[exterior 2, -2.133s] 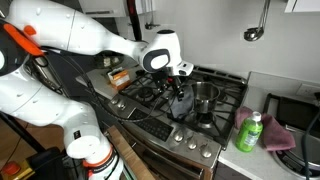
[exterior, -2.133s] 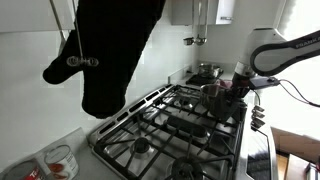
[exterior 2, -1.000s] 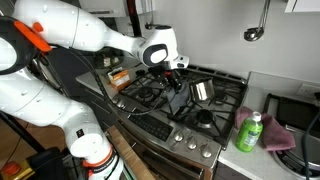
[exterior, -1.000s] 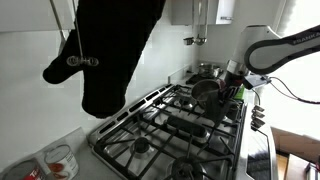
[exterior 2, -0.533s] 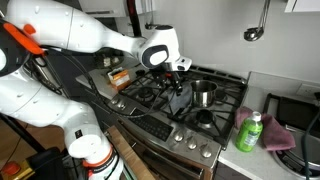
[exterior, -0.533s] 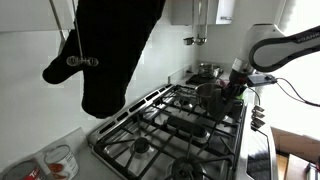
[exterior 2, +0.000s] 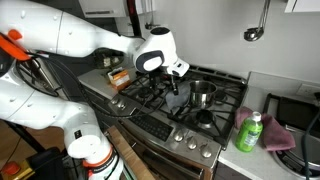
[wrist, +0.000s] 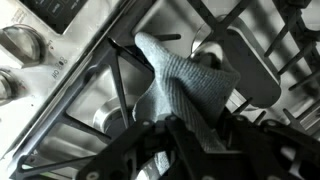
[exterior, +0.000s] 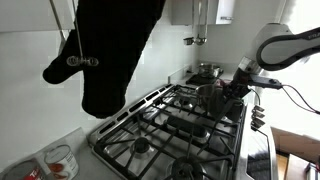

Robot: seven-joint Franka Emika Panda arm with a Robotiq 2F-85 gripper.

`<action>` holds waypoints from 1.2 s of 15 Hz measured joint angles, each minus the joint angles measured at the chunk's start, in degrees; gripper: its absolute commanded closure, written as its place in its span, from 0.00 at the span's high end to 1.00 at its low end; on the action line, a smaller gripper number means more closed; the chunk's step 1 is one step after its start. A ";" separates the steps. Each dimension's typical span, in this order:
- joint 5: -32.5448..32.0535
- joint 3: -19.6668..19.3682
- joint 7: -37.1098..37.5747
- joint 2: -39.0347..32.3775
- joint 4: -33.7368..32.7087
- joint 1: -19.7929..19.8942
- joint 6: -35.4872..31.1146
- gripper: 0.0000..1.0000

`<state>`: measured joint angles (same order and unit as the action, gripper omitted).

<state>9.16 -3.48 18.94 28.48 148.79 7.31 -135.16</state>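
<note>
Tool [wrist: 195,128] is pinching a grey cloth [wrist: 185,85] by its bunched end. The cloth is hanging over the stove grate [wrist: 120,78], trailing toward 11 o'clock in the wrist view, with the knobs [wrist: 18,42] at 9; contact with the bars is unclear. A pot [exterior 2: 203,94] is sitting at 3 o'clock of the tool in an exterior view. Likely step: the cloth is being carried over the burners. The next move is calling for keeping clear of the bars and the pot.

end effector [exterior 2: 172,86] | drew back from pot [exterior 2: 203,94] | grey cloth [wrist: 185,85] moved along
</note>
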 measured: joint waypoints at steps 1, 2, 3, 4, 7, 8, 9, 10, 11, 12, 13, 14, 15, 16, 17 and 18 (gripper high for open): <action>0.99 -0.13 1.17 0.96 0.92 0.51 -0.57 0.11; 2.05 -0.20 2.22 1.90 1.79 1.02 -0.78 0.11; 3.06 -0.22 3.39 2.76 2.62 1.53 -0.78 0.11; 3.88 -0.24 4.72 3.60 3.48 2.11 -0.78 0.11; 6.47 -0.43 7.38 5.73 5.50 3.70 -0.81 0.11; 7.59 -0.66 7.43 6.32 6.05 3.92 -0.95 0.11; 8.65 -0.92 7.43 6.77 6.49 3.94 -1.31 0.11; 9.68 -1.08 7.41 7.13 6.84 3.92 -1.85 0.11; 10.85 -1.18 7.24 7.49 7.23 3.85 -2.41 0.11; 11.93 -1.18 7.02 7.75 7.53 3.65 -2.84 0.11; 13.06 -1.16 6.82 8.04 7.75 3.19 -3.01 0.11; 14.13 -1.12 6.66 8.40 7.84 2.51 -3.02 0.11; 15.18 -0.99 6.53 8.87 7.85 1.62 -3.02 0.11; 16.05 -0.80 6.49 9.35 7.85 0.70 -3.02 0.11; 16.87 -0.53 6.43 9.81 7.85 -0.25 -3.02 0.11; 17.48 -0.21 6.37 10.20 7.85 -1.19 -3.02 0.11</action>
<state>26.65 -3.68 25.31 38.69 156.63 6.12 -138.18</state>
